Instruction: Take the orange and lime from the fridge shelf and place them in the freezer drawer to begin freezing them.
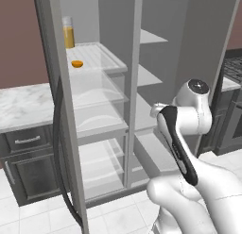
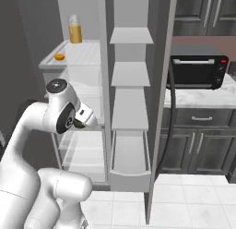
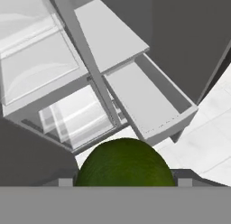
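A dark-green lime (image 3: pixel 125 162) sits between my gripper's (image 3: pixel 125 182) fingertips, which are shut on it. In the right base view the gripper (image 2: pixel 84 122) hangs in front of the fridge's clear bins, the lime (image 2: pixel 79 125) just peeking out beneath the hand. Below and ahead in the hand view lies the pale grey freezer drawer (image 3: pixel 155 85), pulled out and bare inside; it also shows low in the base views (image 2: pixel 130 175) (image 1: pixel 152 153). The orange (image 1: pixel 77 63) (image 2: pixel 59 57) rests near the front of the ridged white fridge shelf (image 1: pixel 101 56) (image 2: pixel 85 52).
A tall glass of orange juice (image 1: pixel 69 32) (image 2: pixel 75 29) stands at the back of that shelf. Clear crisper bins (image 1: pixel 97 94) (image 3: pixel 40 65) stack below it. Grey shelves (image 2: pixel 131 75) sit above the drawer. The open doors (image 1: pixel 59 110) (image 2: pixel 163 85) flank the fridge; a black oven (image 2: pixel 198 71) stands on the right counter.
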